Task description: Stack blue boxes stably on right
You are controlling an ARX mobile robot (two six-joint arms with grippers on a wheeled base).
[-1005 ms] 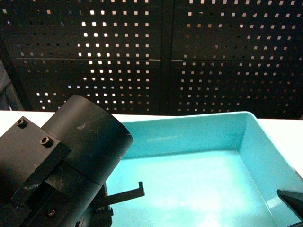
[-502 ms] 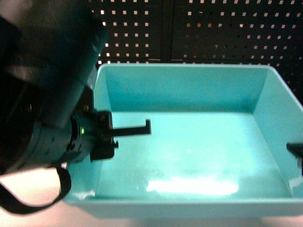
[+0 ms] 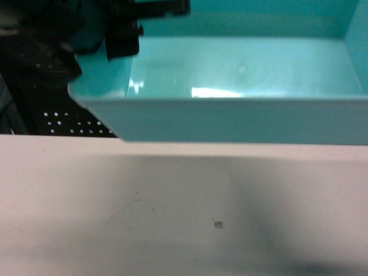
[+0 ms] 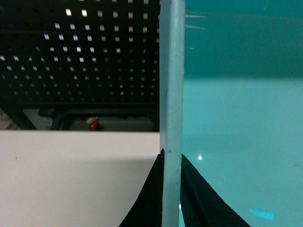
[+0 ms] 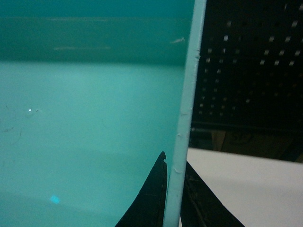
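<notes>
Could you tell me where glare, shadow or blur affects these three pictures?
Head view: soft throughout, white glare on the floor of the turquoise box, its broad shadow on the table. Left wrist view: the box rim is fairly sharp, the left gripper a black silhouette. Right wrist view: a small glint on the box floor, the right gripper dark and featureless.

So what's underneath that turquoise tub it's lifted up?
Under the turquoise tub there is only bare white table, shadowed, with a tiny printed marker. Both pincers grip its side walls; its underside cannot be seen.
</notes>
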